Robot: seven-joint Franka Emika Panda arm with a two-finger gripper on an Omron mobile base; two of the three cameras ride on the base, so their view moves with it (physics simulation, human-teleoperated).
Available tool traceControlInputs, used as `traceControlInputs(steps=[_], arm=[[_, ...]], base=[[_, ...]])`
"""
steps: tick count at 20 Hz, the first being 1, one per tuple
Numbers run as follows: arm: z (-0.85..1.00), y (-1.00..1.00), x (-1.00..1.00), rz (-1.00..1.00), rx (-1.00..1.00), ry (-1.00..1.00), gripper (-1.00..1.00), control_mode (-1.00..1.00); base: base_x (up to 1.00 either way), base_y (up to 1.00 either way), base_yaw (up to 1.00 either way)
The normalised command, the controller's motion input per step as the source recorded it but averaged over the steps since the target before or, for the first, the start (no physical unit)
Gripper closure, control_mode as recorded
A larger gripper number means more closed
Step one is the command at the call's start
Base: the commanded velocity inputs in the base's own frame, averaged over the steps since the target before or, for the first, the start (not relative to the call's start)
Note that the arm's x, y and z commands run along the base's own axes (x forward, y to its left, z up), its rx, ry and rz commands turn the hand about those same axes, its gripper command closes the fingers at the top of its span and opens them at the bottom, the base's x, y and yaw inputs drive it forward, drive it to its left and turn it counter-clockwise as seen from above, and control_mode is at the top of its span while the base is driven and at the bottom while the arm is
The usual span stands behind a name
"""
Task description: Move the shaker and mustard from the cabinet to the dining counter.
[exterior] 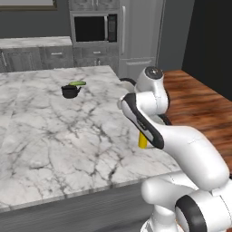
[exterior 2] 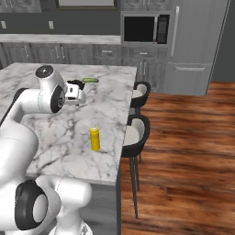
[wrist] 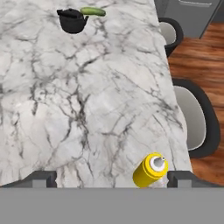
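Observation:
The mustard [wrist: 150, 170], a yellow squeeze bottle with a white nozzle, stands upright on the dining counter [wrist: 87, 109] near its right edge. My gripper [wrist: 111, 178] hangs above it, open and holding nothing, the bottle lying closer to the right fingertip [wrist: 181, 177]. In the right base view the mustard [exterior 2: 94, 138] stands alone on the marble [exterior 2: 108, 110], below and in front of my hand [exterior 2: 75, 94]. From the left base view my forearm covers most of the mustard [exterior: 142, 142]. The shaker and the cabinet are out of view.
A squat black pot [wrist: 72, 20] with a green piece [wrist: 92, 11] beside it sits at the far side of the counter. Two round dark stools [exterior 2: 140, 94] [exterior 2: 135, 133] stand along the counter's right edge, over the wooden floor [exterior 2: 183, 137]. A wall of grey cabinets and a microwave [exterior 2: 146, 28] lies behind.

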Motion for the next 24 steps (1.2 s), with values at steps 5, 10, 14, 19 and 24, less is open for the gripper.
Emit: traceControlInputs(steps=[5, 10, 14, 19, 24], arm=[[0.32, -0.17, -0.62, -0.08, 0.07, 0.00, -1.00, -1.00], [0.42, -0.15, -0.58, -0.08, 0.10, 0.00, -1.00, -1.00], [0.16, -0.14, -0.49, -0.08, 0.03, -0.08, -1.00, -1.00], [0.00, -0.18, -0.38, -0.02, 0.00, -0.16, -1.00, -1.00], [0.00, -0.24, -0.19, 0.00, 0.00, -0.14, -1.00, -1.00]], base=[[0.00, 0.00, 0.00], [0.00, 0.00, 0.00], [0.00, 0.00, 0.00], [0.00, 0.00, 0.00], [0.00, 0.00, 0.00]])
